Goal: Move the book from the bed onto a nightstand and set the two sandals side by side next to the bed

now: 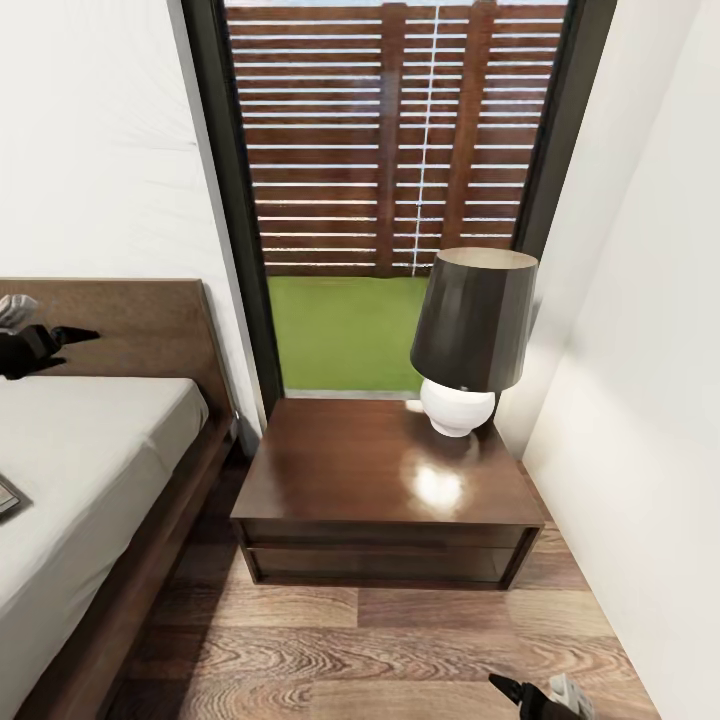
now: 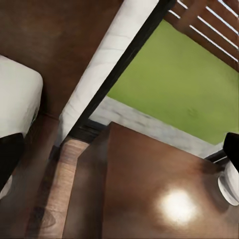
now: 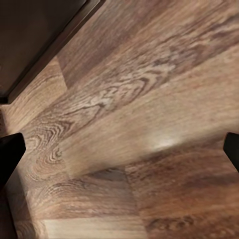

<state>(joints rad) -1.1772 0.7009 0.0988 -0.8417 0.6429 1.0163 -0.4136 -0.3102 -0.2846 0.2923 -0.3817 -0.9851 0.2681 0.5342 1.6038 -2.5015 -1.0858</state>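
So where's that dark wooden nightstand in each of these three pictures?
Head view: the nightstand stands centre, between the bed and the right wall, with the lamp on it.
Left wrist view: its glossy top covers the lower middle and right.
Right wrist view: the dark corner may be it; I cannot tell.
Shared landmark: the lamp's white base.

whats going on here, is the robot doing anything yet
The robot faces a nightstand set between the bed and a white wall, with a tall window behind it. A lamp stands on the nightstand's far right corner; the rest of its top is bare. The left gripper hovers over the mattress by the headboard, and the right gripper hangs low above the wood floor. Neither seems to hold anything. A dark flat thing lies on the mattress at the picture's edge, too cropped to identify.
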